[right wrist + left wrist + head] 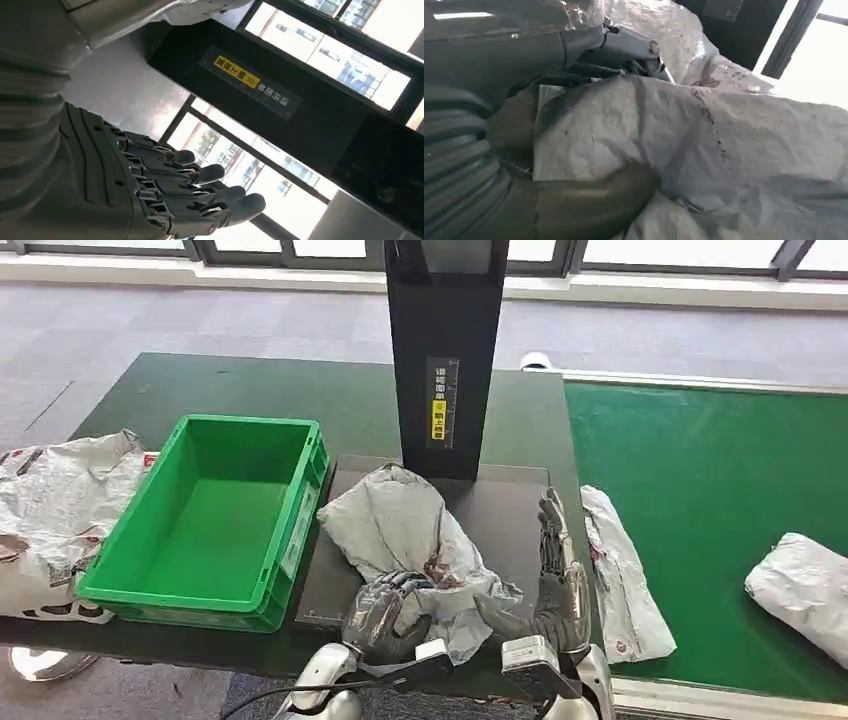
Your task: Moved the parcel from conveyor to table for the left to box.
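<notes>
A crumpled grey parcel (405, 525) lies on the dark plate (505, 515) on the table, just right of the green box (250, 423). My left hand (385, 615) grips the parcel's near end. In the left wrist view the thumb (589, 205) lies on one side of the parcel (704, 150) and the fingers (624, 47) curl over the other. My right hand (555, 570) stands to the right of the parcel with its fingers stretched out and holds nothing. The right wrist view has those fingers (200, 195) straight and apart.
A tall black post (445, 350) rises behind the plate. The green box holds nothing. More grey parcels (55, 510) are piled at the table's left end. On the green conveyor (720, 470) to the right lie two parcels (620, 580) (805, 590).
</notes>
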`<state>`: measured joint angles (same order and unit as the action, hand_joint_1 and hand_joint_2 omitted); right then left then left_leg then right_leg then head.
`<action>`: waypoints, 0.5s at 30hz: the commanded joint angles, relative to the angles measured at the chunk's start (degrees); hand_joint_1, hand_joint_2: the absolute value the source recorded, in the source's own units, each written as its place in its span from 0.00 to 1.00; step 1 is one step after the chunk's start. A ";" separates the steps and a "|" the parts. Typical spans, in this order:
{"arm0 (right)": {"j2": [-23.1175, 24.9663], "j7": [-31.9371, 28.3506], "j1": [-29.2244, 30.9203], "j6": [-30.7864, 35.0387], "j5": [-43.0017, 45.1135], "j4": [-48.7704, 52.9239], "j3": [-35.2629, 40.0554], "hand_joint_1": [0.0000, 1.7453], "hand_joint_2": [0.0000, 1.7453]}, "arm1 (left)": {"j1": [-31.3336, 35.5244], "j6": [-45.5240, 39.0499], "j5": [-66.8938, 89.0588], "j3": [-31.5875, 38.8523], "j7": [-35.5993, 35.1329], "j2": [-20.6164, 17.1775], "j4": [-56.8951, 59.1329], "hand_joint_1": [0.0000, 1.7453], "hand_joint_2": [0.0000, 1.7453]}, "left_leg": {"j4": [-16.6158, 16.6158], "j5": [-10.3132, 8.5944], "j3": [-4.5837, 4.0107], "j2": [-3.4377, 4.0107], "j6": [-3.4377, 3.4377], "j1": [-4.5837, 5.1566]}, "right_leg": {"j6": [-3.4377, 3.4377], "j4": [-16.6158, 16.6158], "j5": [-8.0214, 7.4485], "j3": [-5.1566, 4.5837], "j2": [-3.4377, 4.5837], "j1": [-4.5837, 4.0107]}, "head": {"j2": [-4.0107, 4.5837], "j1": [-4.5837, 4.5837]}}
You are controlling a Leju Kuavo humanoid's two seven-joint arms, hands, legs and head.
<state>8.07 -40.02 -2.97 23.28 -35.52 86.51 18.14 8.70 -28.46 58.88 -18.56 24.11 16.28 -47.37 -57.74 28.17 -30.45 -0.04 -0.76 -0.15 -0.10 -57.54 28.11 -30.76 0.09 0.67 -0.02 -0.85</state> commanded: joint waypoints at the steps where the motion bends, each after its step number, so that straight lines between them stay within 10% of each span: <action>1: 0.34 0.02 0.37 -0.08 0.10 -0.09 -2.67 0.00 1.00 | -6.37 1.91 -4.54 4.38 2.69 1.70 -9.65 1.00 1.00 | 0.09 -0.02 -0.14 0.09 0.03 -0.02 | 0.00 0.15 -0.03 -0.15 0.08 -0.03 | 0.00 0.00; 15: 1.13 0.02 -1.77 0.15 -1.17 4.09 -4.93 0.00 1.00 | -14.62 -4.20 -5.18 5.94 6.07 0.52 -28.05 1.00 1.00 | -0.01 0.00 -0.57 0.07 0.02 -0.04 | 0.01 0.06 0.01 -0.57 0.05 -0.06 | 0.00 0.02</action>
<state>8.50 -40.02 -4.49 23.69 -36.50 89.24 16.52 -0.52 -32.92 53.75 -15.98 30.49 15.19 -65.97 -57.76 28.15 -31.00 -0.02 -0.76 -0.16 -0.08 -57.54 28.15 -31.34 0.10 0.65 -0.02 -0.83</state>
